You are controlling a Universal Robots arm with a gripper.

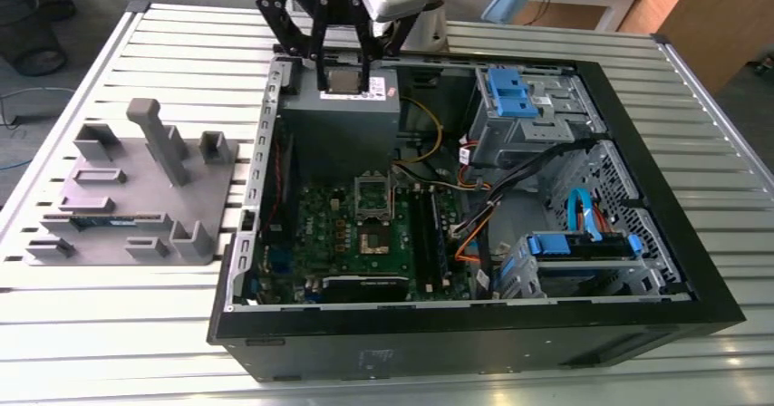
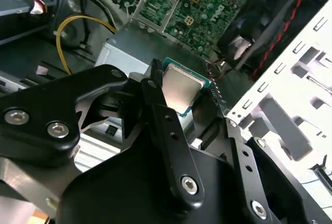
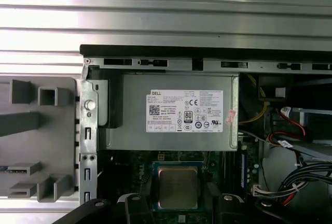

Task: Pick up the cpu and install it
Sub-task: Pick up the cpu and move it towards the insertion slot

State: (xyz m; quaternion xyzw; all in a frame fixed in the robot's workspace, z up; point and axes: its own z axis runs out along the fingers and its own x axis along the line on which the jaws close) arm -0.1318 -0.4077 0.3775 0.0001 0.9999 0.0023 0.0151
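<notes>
at the exterior view's left, a grey fixture tray [image 1: 133,198] lies beside the open pc case [image 1: 484,333]. further right, the gripper [image 1: 343,76] hangs above the power supply [image 1: 339,116], closed on the edges of the cpu [image 1: 343,82]. the motherboard socket [image 1: 373,236] lies well apart. a chip gripped askew could slip free, or bend the socket's pins if seated crooked.

cpu [image 3: 177,186] was a small flat square chip, silvery-beige lid with a thin green rim, gripped at its edges in the end effector [image 1: 343,83], lid up, above the grey power supply [image 3: 171,112].
</notes>
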